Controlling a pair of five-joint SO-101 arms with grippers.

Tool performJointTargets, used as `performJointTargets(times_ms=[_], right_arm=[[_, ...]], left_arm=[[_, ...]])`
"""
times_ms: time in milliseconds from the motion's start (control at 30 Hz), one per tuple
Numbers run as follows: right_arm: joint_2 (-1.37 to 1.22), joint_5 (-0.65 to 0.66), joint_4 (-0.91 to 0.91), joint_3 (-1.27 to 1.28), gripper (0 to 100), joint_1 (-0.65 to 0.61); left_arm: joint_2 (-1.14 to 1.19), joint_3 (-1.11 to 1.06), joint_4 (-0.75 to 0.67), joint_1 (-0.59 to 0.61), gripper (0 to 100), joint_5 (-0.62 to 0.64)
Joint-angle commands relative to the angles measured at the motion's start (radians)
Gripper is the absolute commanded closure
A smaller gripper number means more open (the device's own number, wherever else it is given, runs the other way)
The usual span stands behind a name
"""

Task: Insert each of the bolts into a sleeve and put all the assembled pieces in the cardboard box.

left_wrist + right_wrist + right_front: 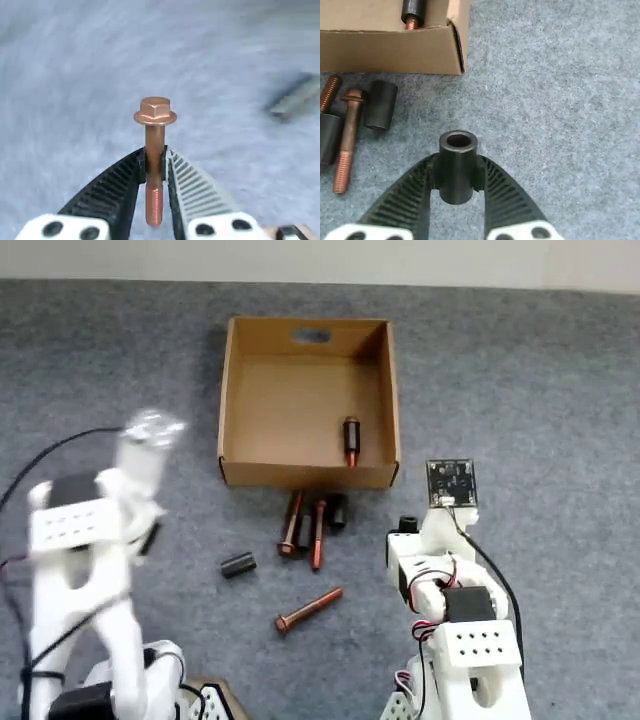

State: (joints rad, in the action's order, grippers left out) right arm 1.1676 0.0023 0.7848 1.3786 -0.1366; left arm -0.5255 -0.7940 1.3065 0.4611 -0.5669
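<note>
My left gripper [155, 157] is shut on the shank of a copper bolt [155, 117], whose hex head stands clear beyond the fingertips, above the grey carpet. My right gripper [457, 167] is shut on a black sleeve [457, 150] with its bore facing outward, just off the front right corner of the cardboard box [232, 390]. One assembled bolt-and-sleeve piece [351, 440] lies inside the box. In front of the box lie two bolts [319, 532] side by side, a loose sleeve [337, 510], another sleeve [238, 565] and a third bolt [308, 609].
The left arm [75, 525] stands at the left of the carpet and looks motion-blurred; the right arm [470, 640] is at the lower right. A dark blurred object [295, 97] lies on the carpet in the left wrist view. Open carpet surrounds the box.
</note>
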Motion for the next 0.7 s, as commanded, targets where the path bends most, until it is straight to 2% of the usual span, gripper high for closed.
performJointTargets(times_ms=[0,100,200,367,533,667], right_arm=[[0.013,-0.008,-0.018,-0.002,99.2,0.010],[0.013,-0.008,-0.018,-0.002,99.2,0.010],[0.013,-0.008,-0.016,-0.001,99.2,0.010],[0.013,-0.008,-0.016,-0.001,99.2,0.010],[0.013,-0.008,-0.016,-0.001,99.2,0.010],[0.013,-0.008,-0.018,0.016,99.2,0.010]], left_arm=[[0.012,-0.068,-0.140,0.193,97,-0.008],[0.030,-0.122,-0.216,0.275,97,-0.021],[0.056,-0.156,-0.242,0.311,96,-0.095],[0.127,-0.156,-0.247,0.312,96,-0.110],[0.226,-0.154,-0.374,0.306,96,-0.107],[0.282,-0.102,-0.353,0.309,88,-0.107]])
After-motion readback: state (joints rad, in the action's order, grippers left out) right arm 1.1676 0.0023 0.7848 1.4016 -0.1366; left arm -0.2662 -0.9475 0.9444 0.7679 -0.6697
